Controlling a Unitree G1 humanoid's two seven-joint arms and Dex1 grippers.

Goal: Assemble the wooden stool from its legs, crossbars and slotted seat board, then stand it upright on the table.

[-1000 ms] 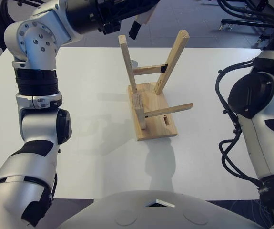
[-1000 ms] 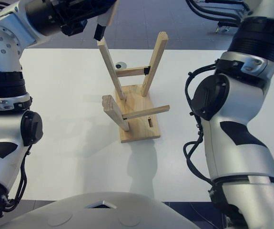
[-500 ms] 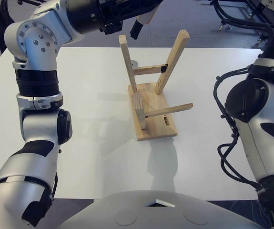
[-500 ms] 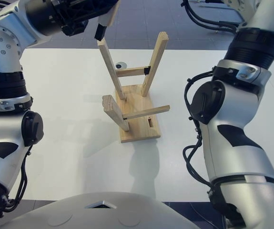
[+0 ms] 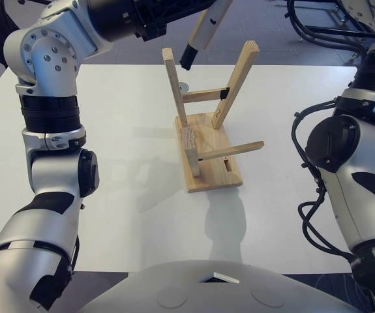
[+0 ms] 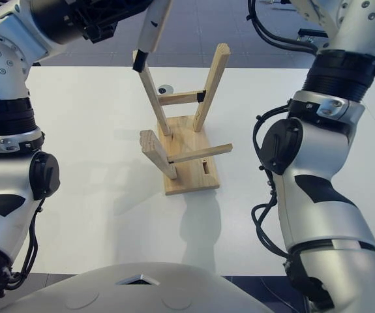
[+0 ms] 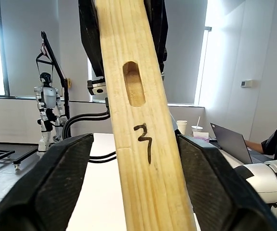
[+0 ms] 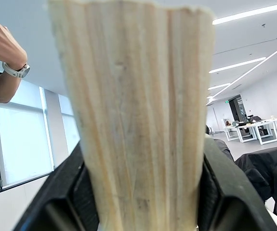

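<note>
The slotted seat board (image 5: pixel 212 156) lies flat on the white table (image 5: pixel 109 130). Two legs (image 5: pixel 174 85) (image 5: pixel 237 81) stand up from its far end, joined by a crossbar (image 5: pixel 202 96). A third leg (image 5: pixel 190 151) stands at the near left with a crossbar (image 5: pixel 234 150) sticking out to the right. My left gripper (image 7: pixel 145 187) is shut on a fourth leg (image 5: pixel 203 29), marked 3 and slotted, held slanting above the stool; its dark end (image 5: pixel 187 63) hangs close to the far left leg's top. My right gripper (image 8: pixel 143 202) is shut on a wooden piece (image 8: pixel 133 96), raised high.
A small round object (image 5: pixel 184 86) lies on the table just behind the far left leg. Open tabletop lies left, right and in front of the stool. My right arm (image 5: pixel 350 163) stands tall at the table's right side.
The leg in my left gripper has swung down and further into view; its dark end now sits lower, near the far left leg's top. My right arm has shifted slightly downward.
</note>
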